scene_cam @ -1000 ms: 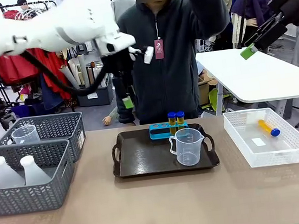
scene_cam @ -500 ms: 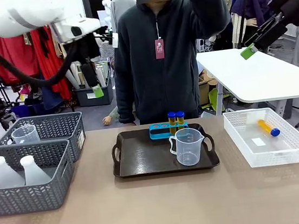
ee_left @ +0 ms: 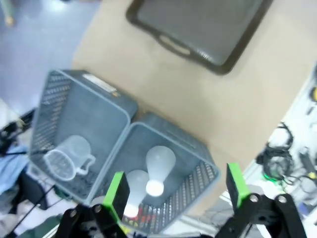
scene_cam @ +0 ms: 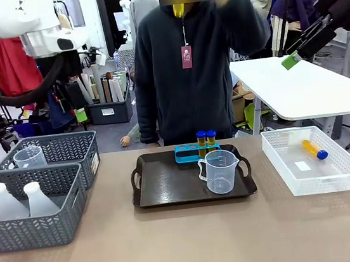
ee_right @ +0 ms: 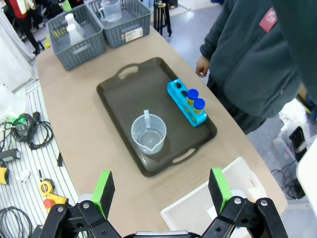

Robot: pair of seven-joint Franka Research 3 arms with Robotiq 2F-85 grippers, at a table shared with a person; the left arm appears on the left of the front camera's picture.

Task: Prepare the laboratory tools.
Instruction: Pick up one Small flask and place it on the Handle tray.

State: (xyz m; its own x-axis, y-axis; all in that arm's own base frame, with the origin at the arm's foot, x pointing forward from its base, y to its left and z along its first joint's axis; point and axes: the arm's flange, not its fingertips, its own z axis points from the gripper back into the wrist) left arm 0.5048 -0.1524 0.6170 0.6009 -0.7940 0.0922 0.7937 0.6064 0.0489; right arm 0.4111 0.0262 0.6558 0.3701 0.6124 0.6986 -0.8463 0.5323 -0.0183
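Hanging high over the table's left end, the left gripper point(ee_left: 177, 190) is spread wide and empty. The two white flasks point(ee_left: 157, 171) stand well below it in the near grey basket point(ee_left: 195, 183), seen between its fingers. A spare measuring cup point(ee_left: 69, 157) sits in the far grey basket point(ee_left: 54, 106). The right gripper point(ee_right: 161, 191), also spread and empty, hovers high at the right, well to the side of the dark tray point(ee_right: 124, 94). On it stand a clear measuring cup point(ee_right: 148, 134) and, at its far edge, two blue-capped tubes point(ee_right: 195, 101) in the blue rack point(ee_right: 178, 91).
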